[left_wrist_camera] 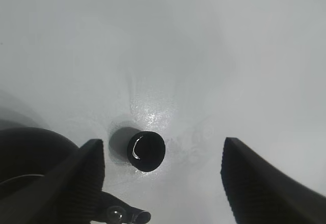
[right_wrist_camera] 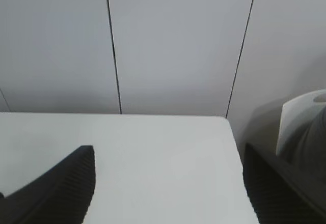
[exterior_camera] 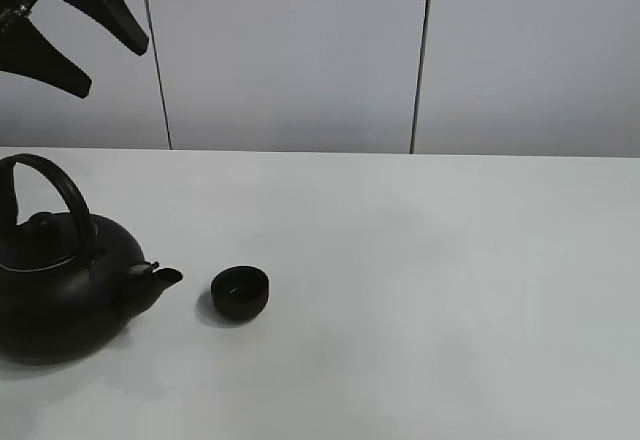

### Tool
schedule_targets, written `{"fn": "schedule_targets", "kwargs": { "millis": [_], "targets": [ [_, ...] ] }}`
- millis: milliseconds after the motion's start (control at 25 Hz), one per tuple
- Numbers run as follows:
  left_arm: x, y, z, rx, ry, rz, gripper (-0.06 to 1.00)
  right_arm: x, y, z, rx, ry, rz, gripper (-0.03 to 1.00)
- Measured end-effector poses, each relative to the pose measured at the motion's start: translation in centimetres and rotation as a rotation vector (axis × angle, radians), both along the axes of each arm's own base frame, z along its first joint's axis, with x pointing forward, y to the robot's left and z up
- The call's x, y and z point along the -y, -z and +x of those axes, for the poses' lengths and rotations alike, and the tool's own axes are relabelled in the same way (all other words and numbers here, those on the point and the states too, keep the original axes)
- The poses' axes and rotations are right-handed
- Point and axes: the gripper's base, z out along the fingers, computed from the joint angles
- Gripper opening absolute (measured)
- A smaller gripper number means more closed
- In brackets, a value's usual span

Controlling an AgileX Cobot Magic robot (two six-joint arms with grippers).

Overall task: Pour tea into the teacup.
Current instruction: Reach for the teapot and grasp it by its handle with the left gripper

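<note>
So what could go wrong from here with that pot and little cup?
1. The left gripper hangs open, aimed down at the teacup; a poor grip on the arched handle could let the pot swing.
2. The teacup is small and sits close to the spout, so tipping could nudge it or the stream could miss.
3. A glint inside the cup may be liquid already; more could overflow.
</note>
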Motion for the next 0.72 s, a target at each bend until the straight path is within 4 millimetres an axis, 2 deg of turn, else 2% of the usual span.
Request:
{"fn": "schedule_targets", "kwargs": {
  "millis": [160, 360, 560, 720],
  "targets": [
    [0.0, 0.0, 0.0, 0.0, 0.0, 0.0, 0.48, 0.0, 6.7, 0.3, -0.094, 0.002, 0.026, 0.55],
    [0.0, 0.0, 0.0, 0.0, 0.0, 0.0, 0.48, 0.3, 12.7, 1.7, -0.186, 0.012, 0.066, 0.55],
    [0.0, 0.0, 0.0, 0.0, 0.0, 0.0, 0.48, 0.4, 16.3, 2.9, -0.26, -0.015, 0.094, 0.55],
    [0.0, 0.0, 0.0, 0.0, 0.0, 0.0, 0.48, 0.6, 17.7, 3.4, -0.29, -0.049, 0.083, 0.55]
  ]
}}
